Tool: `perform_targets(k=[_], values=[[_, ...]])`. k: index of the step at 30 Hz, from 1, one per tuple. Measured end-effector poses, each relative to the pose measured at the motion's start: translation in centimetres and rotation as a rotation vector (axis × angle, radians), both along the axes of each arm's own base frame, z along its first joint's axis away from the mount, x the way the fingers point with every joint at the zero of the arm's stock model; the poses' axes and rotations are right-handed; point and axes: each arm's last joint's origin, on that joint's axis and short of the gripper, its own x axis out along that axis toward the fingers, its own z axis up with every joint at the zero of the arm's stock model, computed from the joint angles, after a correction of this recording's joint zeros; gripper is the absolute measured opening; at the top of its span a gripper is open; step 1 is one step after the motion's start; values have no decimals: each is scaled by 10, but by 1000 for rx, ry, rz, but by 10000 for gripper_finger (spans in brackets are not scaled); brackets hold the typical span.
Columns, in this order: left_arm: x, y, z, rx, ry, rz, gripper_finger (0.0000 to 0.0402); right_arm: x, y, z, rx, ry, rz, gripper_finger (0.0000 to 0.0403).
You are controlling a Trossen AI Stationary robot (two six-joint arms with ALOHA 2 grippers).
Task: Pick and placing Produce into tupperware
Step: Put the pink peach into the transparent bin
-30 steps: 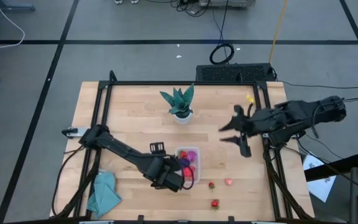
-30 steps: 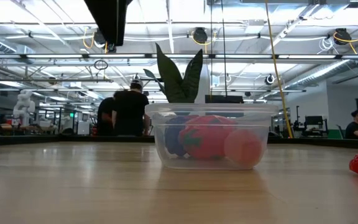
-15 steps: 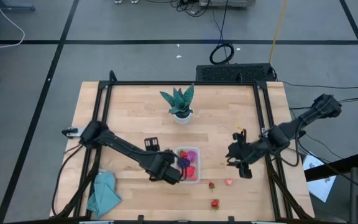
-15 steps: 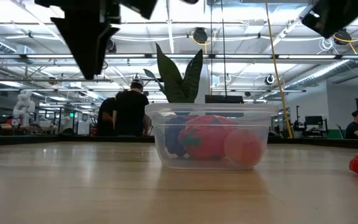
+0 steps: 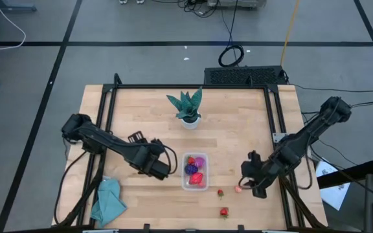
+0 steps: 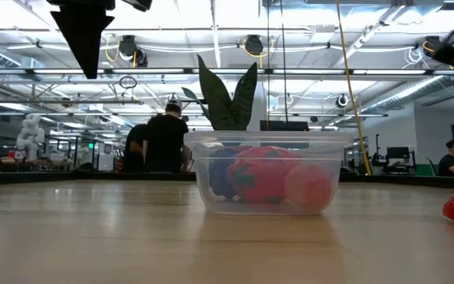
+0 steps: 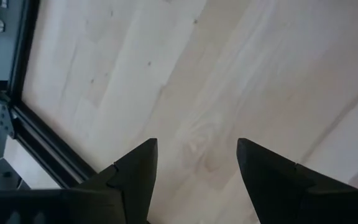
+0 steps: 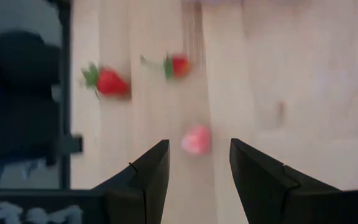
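Hovering just beside the pale pink toy fruit (image 5: 238, 189), the right gripper (image 5: 245, 183) is being held with fingers parted and empty, right of the small clear rectangular plastic tupperware (image 5: 195, 184). The left gripper (image 5: 166, 169), also parted and empty, is being kept just left of that tupperware, where red, purple and magenta fruits are lying, while two red strawberries (image 5: 220, 192) are lying on the wooden table (image 5: 238, 129) to its right.

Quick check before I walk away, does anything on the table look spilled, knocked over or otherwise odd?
Nothing stands out. The tupperware sits upright with fruit inside, the potted plant stands straight, and the teal cloth lies crumpled at the table's front left. Two strawberries and a pink piece lie loose on the wood, waiting to be picked.
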Motion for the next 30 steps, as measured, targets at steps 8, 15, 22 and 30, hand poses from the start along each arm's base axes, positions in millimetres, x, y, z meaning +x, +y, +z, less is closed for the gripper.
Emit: perform_targets(k=[8, 15, 22, 30], values=[[-2, 2, 2, 6, -15, 4, 225, 9, 11, -26, -38, 148, 62, 160], [-2, 2, 2, 6, -15, 4, 225, 16, 11, -36, -61, 180, 44, 160], [-2, 2, 2, 6, -15, 4, 225, 28, 11, -47, -32, 213, 38, 160], [-2, 2, 2, 6, -12, -1, 225, 31, 12, -48, -19, 194, 34, 160]])
